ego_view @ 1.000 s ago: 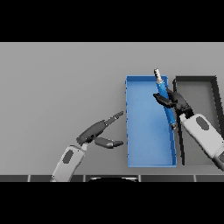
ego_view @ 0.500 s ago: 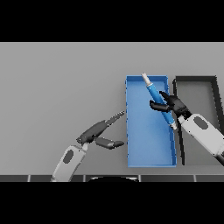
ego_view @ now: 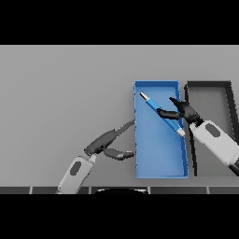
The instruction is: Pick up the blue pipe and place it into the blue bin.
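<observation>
The blue pipe (ego_view: pixel 155 108) with pale ends lies slantwise inside the blue bin (ego_view: pixel 158 170), its upper end near the bin's far left corner. My right hand (ego_view: pixel 183 112) is over the bin's right wall beside the pipe's lower half. Its fingers are spread, and one fingertip touches the pipe. My left hand (ego_view: pixel 103 142) hovers over the table left of the bin, open, with straight fingers reaching toward the bin's left wall.
A dark grey bin (ego_view: pixel 209 85) stands right beside the blue bin, and my right forearm crosses it. Bare grey table (ego_view: pixel 60 93) stretches to the left and behind.
The right hand carried the pipe from the bin's far right edge leftward and down into the bin, then spread its fingers. The left hand has barely moved.
</observation>
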`<action>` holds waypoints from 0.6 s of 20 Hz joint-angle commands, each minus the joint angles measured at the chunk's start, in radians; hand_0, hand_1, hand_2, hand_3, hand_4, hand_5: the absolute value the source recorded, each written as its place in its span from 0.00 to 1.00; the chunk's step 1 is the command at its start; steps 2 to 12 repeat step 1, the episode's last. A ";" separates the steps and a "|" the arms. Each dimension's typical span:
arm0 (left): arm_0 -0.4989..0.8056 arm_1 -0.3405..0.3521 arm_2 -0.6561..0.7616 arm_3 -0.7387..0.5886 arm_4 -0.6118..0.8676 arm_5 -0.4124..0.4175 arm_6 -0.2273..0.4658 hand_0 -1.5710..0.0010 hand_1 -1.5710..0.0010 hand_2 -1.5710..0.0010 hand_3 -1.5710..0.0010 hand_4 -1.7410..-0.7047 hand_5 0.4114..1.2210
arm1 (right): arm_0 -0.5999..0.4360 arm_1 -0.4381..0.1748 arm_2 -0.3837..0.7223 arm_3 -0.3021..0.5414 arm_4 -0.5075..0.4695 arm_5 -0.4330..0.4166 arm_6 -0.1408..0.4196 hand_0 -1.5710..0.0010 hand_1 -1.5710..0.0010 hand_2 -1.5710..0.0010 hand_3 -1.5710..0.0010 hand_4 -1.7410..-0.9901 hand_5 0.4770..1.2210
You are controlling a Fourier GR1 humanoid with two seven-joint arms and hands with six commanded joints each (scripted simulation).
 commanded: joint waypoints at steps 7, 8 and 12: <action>0.006 0.004 -0.001 0.003 -0.004 0.000 -0.005 1.00 1.00 1.00 1.00 0.83 0.02 | 0.003 -0.010 -0.006 -0.010 -0.011 -0.001 0.007 1.00 1.00 1.00 1.00 0.96 0.22; 0.006 0.004 -0.001 0.003 -0.004 0.000 -0.005 1.00 1.00 1.00 1.00 0.83 0.02 | 0.003 -0.010 -0.006 -0.010 -0.011 -0.001 0.007 1.00 1.00 1.00 1.00 0.96 0.22; 0.006 0.004 -0.001 0.003 -0.004 0.000 -0.005 1.00 1.00 1.00 1.00 0.83 0.02 | 0.003 -0.010 -0.006 -0.010 -0.011 -0.001 0.007 1.00 1.00 1.00 1.00 0.96 0.22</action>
